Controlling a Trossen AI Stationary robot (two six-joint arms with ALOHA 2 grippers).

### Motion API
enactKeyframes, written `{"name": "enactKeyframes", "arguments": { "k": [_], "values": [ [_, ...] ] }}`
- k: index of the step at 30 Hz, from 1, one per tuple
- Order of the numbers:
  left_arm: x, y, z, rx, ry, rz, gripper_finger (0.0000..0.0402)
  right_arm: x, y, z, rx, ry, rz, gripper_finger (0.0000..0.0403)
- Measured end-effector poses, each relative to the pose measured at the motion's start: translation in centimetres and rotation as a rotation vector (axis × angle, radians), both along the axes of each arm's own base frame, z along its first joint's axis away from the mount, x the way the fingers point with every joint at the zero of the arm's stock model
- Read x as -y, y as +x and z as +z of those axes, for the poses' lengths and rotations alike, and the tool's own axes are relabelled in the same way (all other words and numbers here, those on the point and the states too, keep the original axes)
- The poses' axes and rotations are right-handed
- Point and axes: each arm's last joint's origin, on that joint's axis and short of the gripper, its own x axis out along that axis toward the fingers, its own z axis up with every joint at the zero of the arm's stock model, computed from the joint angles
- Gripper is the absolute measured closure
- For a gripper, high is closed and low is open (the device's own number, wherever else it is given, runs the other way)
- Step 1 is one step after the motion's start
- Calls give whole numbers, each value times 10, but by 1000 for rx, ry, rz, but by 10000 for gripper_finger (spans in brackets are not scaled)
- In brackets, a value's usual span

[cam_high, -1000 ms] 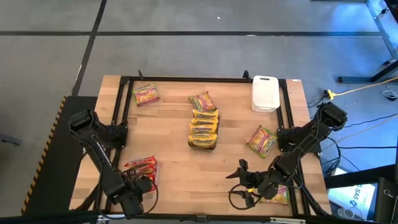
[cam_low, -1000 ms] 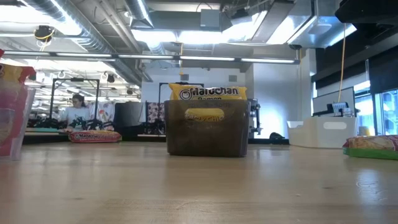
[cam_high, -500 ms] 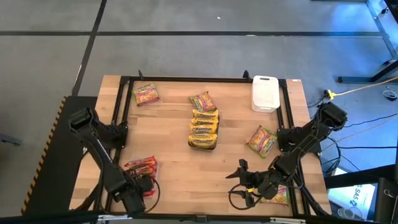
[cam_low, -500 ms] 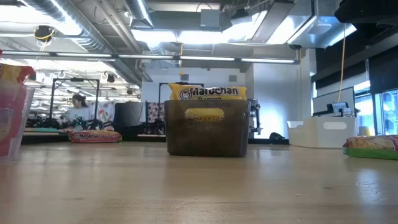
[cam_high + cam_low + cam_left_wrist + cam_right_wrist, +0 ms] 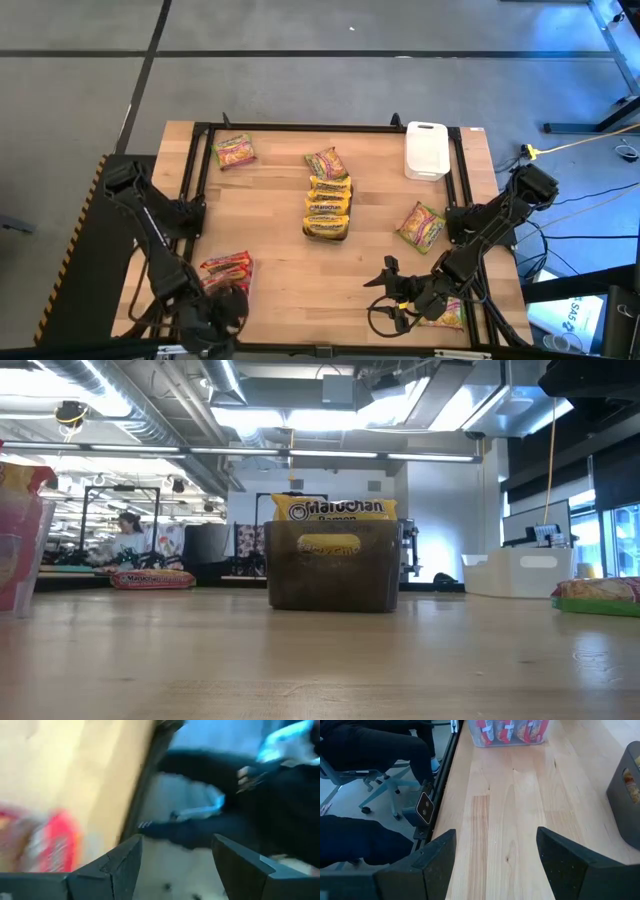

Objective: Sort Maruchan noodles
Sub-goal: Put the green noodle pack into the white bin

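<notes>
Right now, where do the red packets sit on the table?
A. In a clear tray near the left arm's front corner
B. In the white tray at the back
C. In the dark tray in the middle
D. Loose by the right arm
A. The high view shows the red packets by the left gripper; the right wrist view shows them standing inside a clear tray.

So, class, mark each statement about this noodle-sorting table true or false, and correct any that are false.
1. The dark tray holds yellow packets. True.
2. The white tray sits at the table's near left corner. False: it sits at the far right.
3. The right gripper grips a packet. False: it is open and empty.
4. The red packets lie beside the left gripper. True.
</notes>
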Motion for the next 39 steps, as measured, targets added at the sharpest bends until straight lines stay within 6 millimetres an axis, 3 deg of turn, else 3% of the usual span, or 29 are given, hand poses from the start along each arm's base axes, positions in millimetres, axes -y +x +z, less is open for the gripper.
{"name": "enactKeyframes", "arguments": {
  "k": [4,7,18,29,34,39],
  "values": [
    [17,0,2,164,-26,12,170,0,0,0,0,0,0,150],
    [23,-1,1,175,-50,4,170,0,0,0,3,-2,-7,150],
    [10,-25,-31,-235,136,28,170,0,0,0,2,3,-10,150],
    [3,-28,-37,-303,218,37,170,0,0,0,4,-4,-5,150],
    [-4,-24,-12,-259,134,51,170,0,0,0,5,-7,-2,150],
    [-11,-15,31,120,151,217,170,1,-2,4,8,-21,17,150]
  ]
}}
